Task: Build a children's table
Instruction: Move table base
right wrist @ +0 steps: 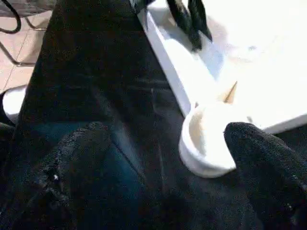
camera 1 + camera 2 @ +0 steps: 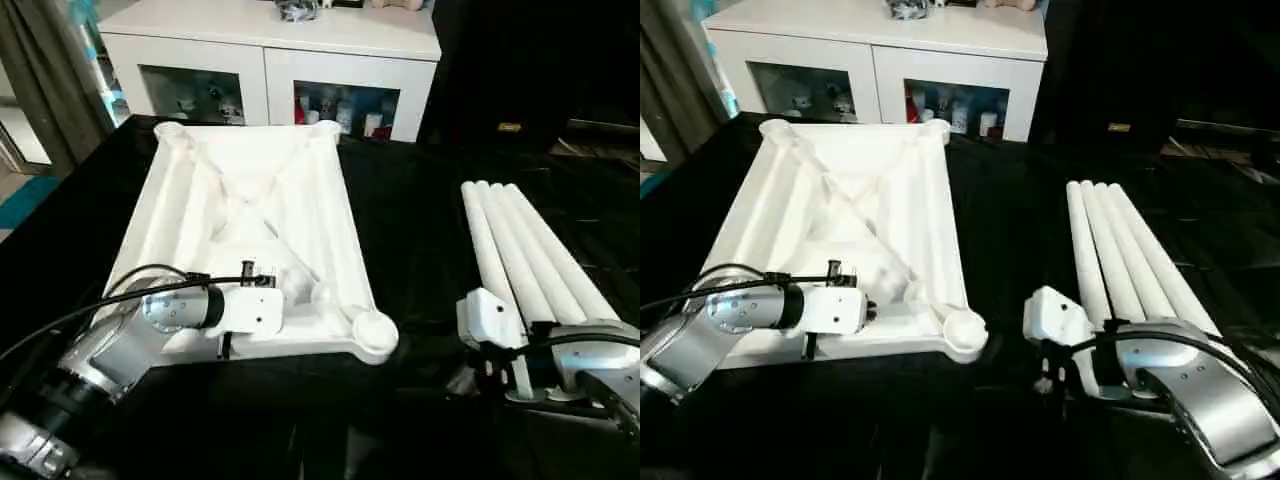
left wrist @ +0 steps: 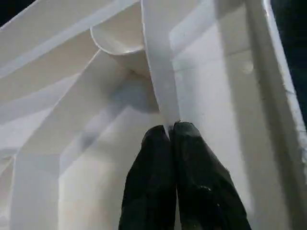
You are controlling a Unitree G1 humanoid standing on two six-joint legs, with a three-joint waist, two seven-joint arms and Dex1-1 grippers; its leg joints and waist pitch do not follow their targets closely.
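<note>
Step in hand: I judge this the start of fitting legs; no leg stands in a socket yet.
Table top: the children's table top (image 2: 250, 230) lies ribs-up on the black-sheeted table (image 2: 420, 230), centre-left of the head view, below the white cabinet (image 2: 270, 50).
Legs: four white tube legs (image 2: 525, 250) lie side by side at centre-right, well apart from the top.
My left gripper (image 3: 171, 132): fingers pressed together, tips against a thin rib inside the top, near a corner socket (image 2: 372, 330).
My right gripper (image 1: 158, 158): fingers spread wide, holding nothing, above the black sheet beside that socket.
Next move: I reckon my right hand must turn to the legs, take one, and stand its end in the socket.
</note>
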